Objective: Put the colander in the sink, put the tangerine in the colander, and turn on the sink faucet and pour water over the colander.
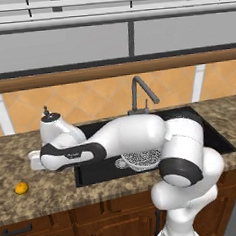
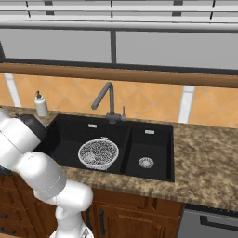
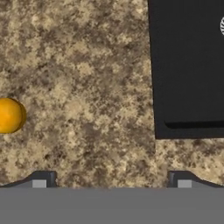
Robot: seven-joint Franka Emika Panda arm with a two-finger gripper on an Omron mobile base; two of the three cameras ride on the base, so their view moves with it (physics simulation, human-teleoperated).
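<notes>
The gripper (image 3: 111, 179) is hanging over the counter (image 3: 87, 65) with its jaws spread wide, nothing between them, both tips (image 3: 41, 180) peeking up at the bottom of the hand view. The tangerine (image 3: 10, 115) is sitting off to the left of the jaws in that view, well outside the gap and a little ahead of the tips, so the hand is needing to slide sideways toward it before it can close. Being round, the fruit is pointing nowhere and offering no long axis; any approach angle should serve. From the left base view, the tangerine (image 1: 21, 188) is resting on the counter near the front edge, left of the sink (image 1: 94, 172), apart from the arm's wrist. Farther on, the colander (image 2: 98, 154) is already lying in the wide basin, and beyond it the faucet (image 2: 106, 101) is standing untouched.
</notes>
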